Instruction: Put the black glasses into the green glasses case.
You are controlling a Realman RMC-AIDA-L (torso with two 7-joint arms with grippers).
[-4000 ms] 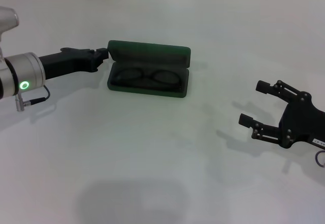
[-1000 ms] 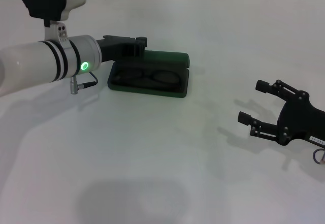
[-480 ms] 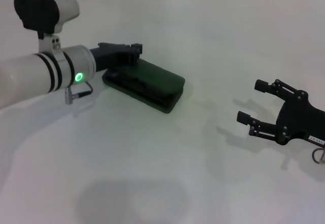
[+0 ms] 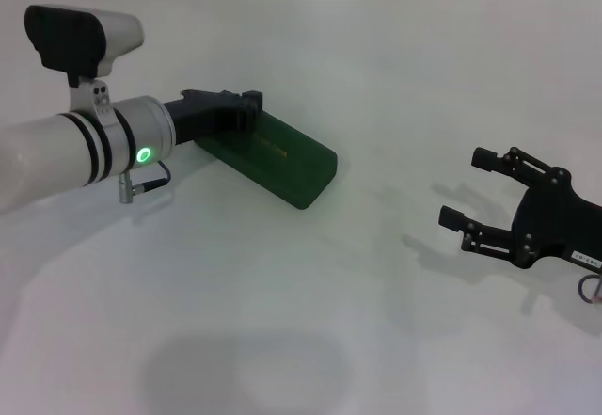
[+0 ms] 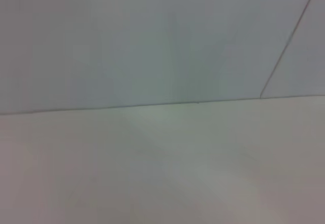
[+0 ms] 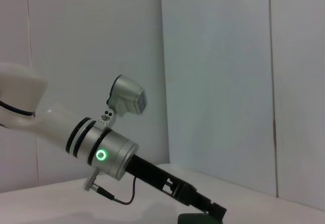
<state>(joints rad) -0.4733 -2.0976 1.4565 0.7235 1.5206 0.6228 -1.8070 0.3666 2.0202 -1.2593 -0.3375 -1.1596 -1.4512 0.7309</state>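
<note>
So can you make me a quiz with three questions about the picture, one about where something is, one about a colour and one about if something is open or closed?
1. Where is the left gripper?
A. At the far left end of the green glasses case
B. Beside the right gripper
C. Down by the table's near edge

2. What colour is the case?
A. Red
B. Dark green
C. White

3. Is the case open or closed?
A. Wide open
B. Closed
C. Split in two

Answers: 1 A, its black tip sits on that end of the case. 2 B, the lid is dark green. 3 B, the lid lies flat, so the inside is hidden. The right gripper waits open, far to the right.
</note>
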